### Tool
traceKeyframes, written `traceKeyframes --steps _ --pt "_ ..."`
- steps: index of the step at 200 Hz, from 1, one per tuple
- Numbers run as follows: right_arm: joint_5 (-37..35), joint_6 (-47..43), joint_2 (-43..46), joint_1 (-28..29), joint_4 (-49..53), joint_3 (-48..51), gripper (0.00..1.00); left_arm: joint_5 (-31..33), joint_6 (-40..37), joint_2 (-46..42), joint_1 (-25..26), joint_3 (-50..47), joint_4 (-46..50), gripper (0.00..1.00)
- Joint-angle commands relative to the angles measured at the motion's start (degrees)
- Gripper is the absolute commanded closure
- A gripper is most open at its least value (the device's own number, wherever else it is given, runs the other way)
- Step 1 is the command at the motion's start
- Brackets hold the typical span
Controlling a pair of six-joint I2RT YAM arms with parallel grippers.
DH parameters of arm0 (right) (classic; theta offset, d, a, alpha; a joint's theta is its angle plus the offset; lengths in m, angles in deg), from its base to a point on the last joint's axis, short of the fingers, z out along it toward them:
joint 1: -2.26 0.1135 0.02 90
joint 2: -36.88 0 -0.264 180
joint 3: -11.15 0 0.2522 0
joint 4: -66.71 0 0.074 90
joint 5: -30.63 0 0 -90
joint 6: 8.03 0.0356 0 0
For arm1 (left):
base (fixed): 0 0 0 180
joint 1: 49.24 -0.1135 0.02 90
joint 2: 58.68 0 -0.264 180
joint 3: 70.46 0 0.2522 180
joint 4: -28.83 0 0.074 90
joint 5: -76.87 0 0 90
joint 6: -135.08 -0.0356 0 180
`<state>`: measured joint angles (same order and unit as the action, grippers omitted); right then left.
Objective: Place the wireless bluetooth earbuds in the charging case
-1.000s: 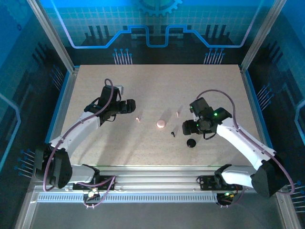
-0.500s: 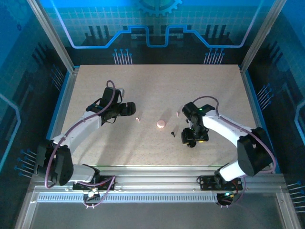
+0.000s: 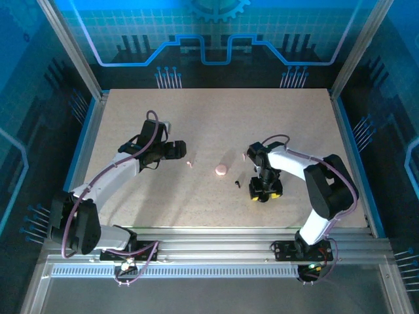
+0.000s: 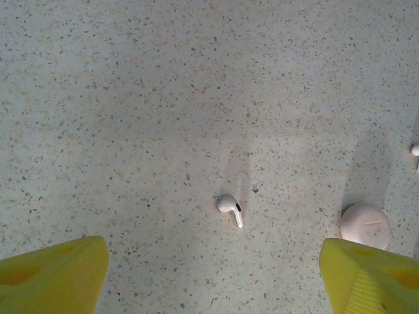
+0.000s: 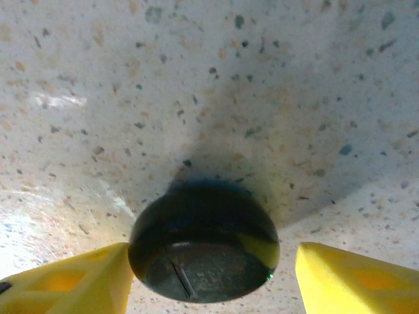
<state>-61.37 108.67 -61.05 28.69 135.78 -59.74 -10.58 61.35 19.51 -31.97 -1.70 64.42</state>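
Note:
One pale pink earbud (image 4: 230, 208) lies on the speckled table ahead of my left gripper (image 4: 213, 281), which hovers open above it with nothing between its yellow fingers. The round pink charging case (image 4: 364, 225) sits to that earbud's right. From above, the earbud (image 3: 190, 163), the case (image 3: 222, 170) and a second earbud (image 3: 245, 156) lie in a row between the arms. My left gripper (image 3: 177, 150) is just left of them. My right gripper (image 3: 265, 191) is down over a black round disc (image 5: 203, 255); its left finger touches the disc and a gap shows on the right.
A small black piece (image 3: 237, 184) lies on the table (image 3: 216, 118) between the pink case and my right gripper. The second earbud (image 4: 415, 150) peeks in at the left wrist view's right edge. Metal frame posts and blue panels border the table.
My right arm has swung in and lowered over the black disc, and its jaws have narrowed around it. The left arm has hardly moved.

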Motion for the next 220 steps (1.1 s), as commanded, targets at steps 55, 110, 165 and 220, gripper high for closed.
traceKeyframes --steps 55,110,165,220 --pt "0.14 -0.85 -2.18 -1.3 -2.04 -1.14 0.43 -0.37 -1.42 1.03 0.21 0.92 1.12 0.15" --pt "-2.37 -0.2 0.84 -2.0 -2.4 -0.54 0.53 -1.42 -1.94 1.44 0.21 1.16 0.87 0.15" --pt "1.13 7.62 17.66 -1.94 -8.79 5.66 0.56 -13.67 -2.35 -3.39 0.67 -2.07 -9.38 0.17" --pt "3.23 17.64 45.13 -1.52 -21.94 16.51 0.55 -22.45 -7.78 -9.89 5.86 -12.18 -30.54 0.2"
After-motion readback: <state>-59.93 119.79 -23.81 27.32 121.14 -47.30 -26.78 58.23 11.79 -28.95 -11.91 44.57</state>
